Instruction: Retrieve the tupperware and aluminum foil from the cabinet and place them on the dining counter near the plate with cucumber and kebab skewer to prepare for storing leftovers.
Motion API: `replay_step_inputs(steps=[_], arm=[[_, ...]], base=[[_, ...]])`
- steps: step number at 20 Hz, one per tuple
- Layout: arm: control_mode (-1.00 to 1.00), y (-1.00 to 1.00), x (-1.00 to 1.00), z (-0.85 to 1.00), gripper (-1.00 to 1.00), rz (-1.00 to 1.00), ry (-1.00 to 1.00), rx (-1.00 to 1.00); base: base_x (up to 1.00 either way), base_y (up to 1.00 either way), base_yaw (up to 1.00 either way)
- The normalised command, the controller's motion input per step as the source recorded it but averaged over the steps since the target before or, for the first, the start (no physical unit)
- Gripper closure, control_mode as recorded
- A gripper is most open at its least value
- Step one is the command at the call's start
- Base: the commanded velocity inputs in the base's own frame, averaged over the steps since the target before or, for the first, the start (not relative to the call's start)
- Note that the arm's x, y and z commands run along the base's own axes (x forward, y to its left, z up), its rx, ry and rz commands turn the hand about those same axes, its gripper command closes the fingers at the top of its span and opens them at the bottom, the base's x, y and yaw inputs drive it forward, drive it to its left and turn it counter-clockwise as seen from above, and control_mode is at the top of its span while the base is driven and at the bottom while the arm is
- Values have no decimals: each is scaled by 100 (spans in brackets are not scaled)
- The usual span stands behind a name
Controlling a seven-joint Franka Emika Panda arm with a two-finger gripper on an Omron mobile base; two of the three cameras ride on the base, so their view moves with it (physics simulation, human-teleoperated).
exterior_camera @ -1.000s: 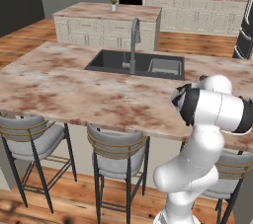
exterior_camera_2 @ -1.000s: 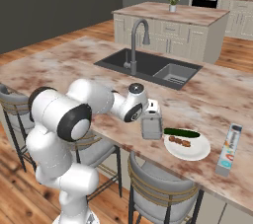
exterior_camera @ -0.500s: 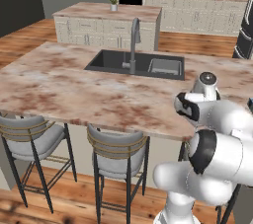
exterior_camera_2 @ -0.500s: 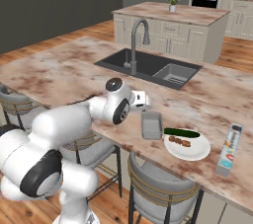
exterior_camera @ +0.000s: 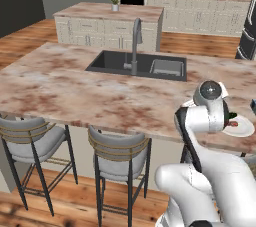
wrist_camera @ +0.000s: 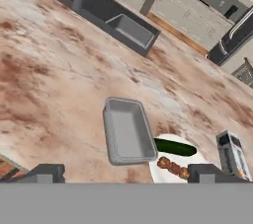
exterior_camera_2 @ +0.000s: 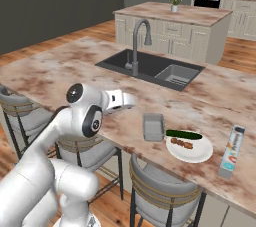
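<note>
The tupperware (exterior_camera_2: 153,126), a shallow grey rectangular tray, lies flat on the dining counter (exterior_camera_2: 65,71) just left of the plate (exterior_camera_2: 196,154). A green cucumber (exterior_camera_2: 183,134) and a kebab skewer (exterior_camera_2: 181,143) rest on that white plate. The aluminum foil (exterior_camera_2: 232,152) carton lies right of the plate near the counter's front edge. My gripper (exterior_camera_2: 131,102) hovers open and empty left of the tupperware, apart from it. From the hand, the tupperware (wrist_camera: 127,130) sits ahead between the spread fingertips (wrist_camera: 47,172), with the plate (wrist_camera: 163,174) and foil (wrist_camera: 232,155) to the right. The cabinet is out of view.
A dark sink (exterior_camera_2: 150,68) with a tall steel faucet (exterior_camera_2: 140,36) is set in the counter behind the tupperware. Grey stools (exterior_camera_2: 165,196) stand along the near edge. A smaller island (exterior_camera_2: 170,16) with a potted plant stands behind.
My hand has drawn back to the left, away from the tupperware, which now lies free on the counter. The arm has swung round with it.
</note>
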Motion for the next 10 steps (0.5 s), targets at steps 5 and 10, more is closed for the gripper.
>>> replay_step_inputs(steps=[5, 10], arm=[[-100, 21, -77, 100, -100, 0, -25, -2], [-100, 31, -67, 100, -100, 0, -17, 0]], base=[[0, 0, 0], [0, 0, 0]])
